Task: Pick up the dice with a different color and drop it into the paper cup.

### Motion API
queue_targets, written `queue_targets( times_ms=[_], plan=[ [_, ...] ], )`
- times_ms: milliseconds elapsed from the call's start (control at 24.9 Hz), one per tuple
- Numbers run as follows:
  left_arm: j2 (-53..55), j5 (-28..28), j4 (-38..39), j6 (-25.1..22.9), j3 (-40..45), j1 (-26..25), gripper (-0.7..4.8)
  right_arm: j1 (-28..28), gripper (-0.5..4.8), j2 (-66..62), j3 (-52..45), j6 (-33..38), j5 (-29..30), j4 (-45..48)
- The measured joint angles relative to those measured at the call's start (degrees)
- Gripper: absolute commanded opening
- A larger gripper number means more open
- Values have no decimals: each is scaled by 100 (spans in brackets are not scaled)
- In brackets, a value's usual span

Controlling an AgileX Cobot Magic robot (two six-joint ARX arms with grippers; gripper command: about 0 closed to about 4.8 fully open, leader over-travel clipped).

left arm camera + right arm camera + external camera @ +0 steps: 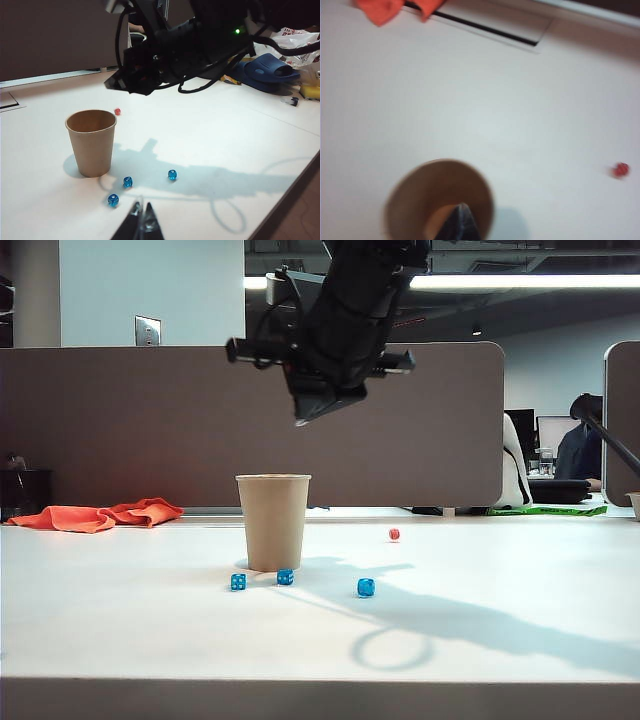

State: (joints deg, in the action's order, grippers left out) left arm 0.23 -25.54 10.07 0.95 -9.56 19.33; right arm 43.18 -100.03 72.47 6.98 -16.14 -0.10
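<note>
We are looking at an open-plan office. Behind our white table [480,640] a grey-brown partition screen [150,420] runs across the far side, and a second screen [622,420] stands at the far right. Between them, a person [578,450] sits at a desk facing a monitor [556,430]. Long ceiling light strips [520,282] glow overhead beneath dark exposed fittings. A wall plate [147,331] sits on the pale wall at far left.
</note>
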Motion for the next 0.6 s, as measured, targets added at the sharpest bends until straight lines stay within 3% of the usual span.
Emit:
queue_targets(
  times_ms=[121,362,603],
  plan=[
    [0,0,0,0,0,0,-6,-66,-6,0,-2,-249,-310,87],
    [0,0,0,0,0,0,-6,-505,-6,0,-2,-306,-339,304],
    [0,2,0,0,0,0,-6,-1237,-6,2,0,-304,404,927]
  ],
)
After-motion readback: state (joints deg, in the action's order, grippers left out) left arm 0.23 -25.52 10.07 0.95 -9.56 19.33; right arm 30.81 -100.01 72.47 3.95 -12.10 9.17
